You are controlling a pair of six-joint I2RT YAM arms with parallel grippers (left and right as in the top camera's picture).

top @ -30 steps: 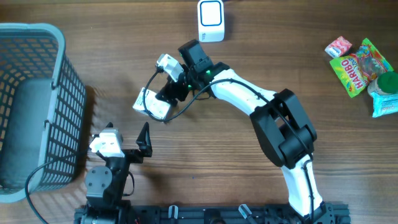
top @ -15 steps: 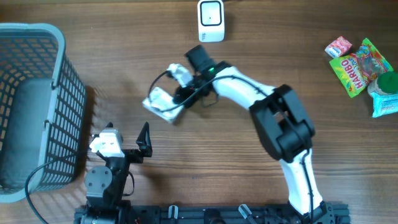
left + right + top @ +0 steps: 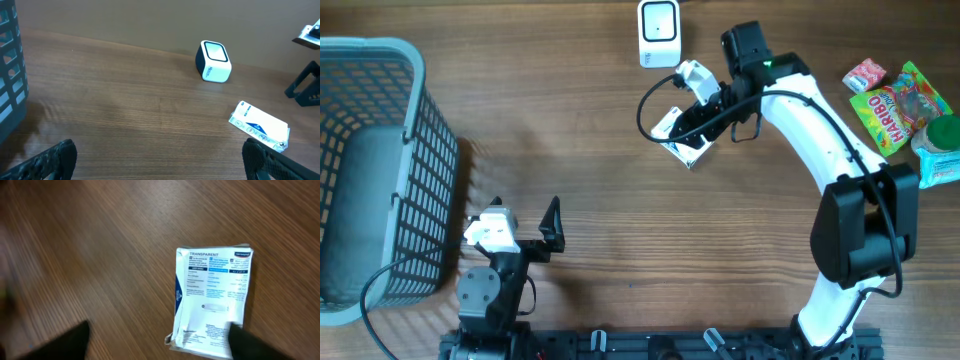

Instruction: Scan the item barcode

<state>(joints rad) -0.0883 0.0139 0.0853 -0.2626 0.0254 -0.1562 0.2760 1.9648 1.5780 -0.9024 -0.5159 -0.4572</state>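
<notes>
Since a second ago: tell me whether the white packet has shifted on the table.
Yes. The white packet has travelled right, from well left of the scanner to just right of it, and nearer to it.

The packet (image 3: 212, 300) lies flat on the surface (image 3: 620, 230) beneath the right fingers (image 3: 250, 342), with the scanner (image 3: 659, 33) just beyond. The basket (image 3: 432, 170) stands left of the left fingers (image 3: 50, 160). Snack packs (image 3: 905, 105) lie right of the right fingers.
</notes>
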